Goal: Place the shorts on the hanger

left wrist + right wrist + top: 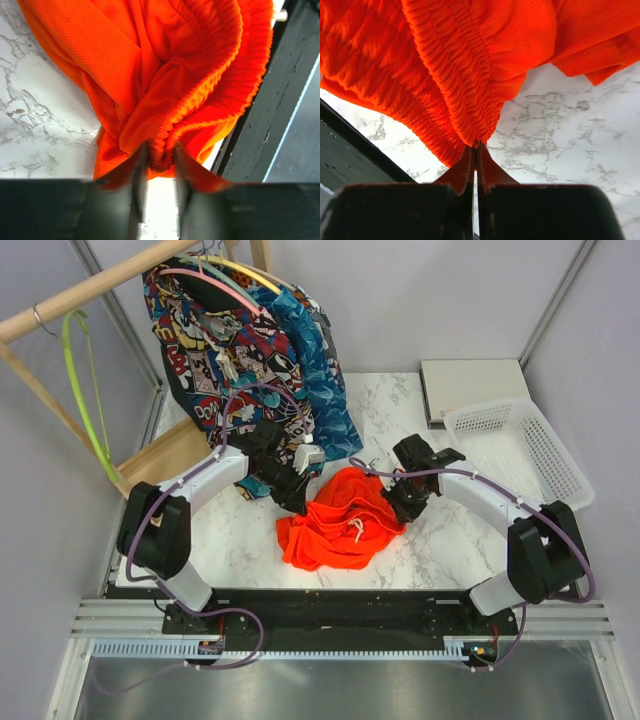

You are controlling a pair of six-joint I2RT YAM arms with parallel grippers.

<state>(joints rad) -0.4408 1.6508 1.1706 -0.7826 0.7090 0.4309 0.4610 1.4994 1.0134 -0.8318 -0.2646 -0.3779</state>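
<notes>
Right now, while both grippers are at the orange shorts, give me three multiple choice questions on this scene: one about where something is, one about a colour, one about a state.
1. Where is the hanger?
A. lying on the floor
B. hooked on the wooden rail
C. held in a gripper

2. What colour is the drawstring of the shorts?
A. white
B. black
C. green

3. The right gripper is:
A. wide open
B. shut on nothing
C. shut on the shorts' waistband

Answers:
1 B: the top view shows it hanging from the rail at the far left.
2 A: a white cord lies on the orange fabric.
3 C: the right wrist view shows its fingers pinched together on the gathered elastic edge.
</notes>
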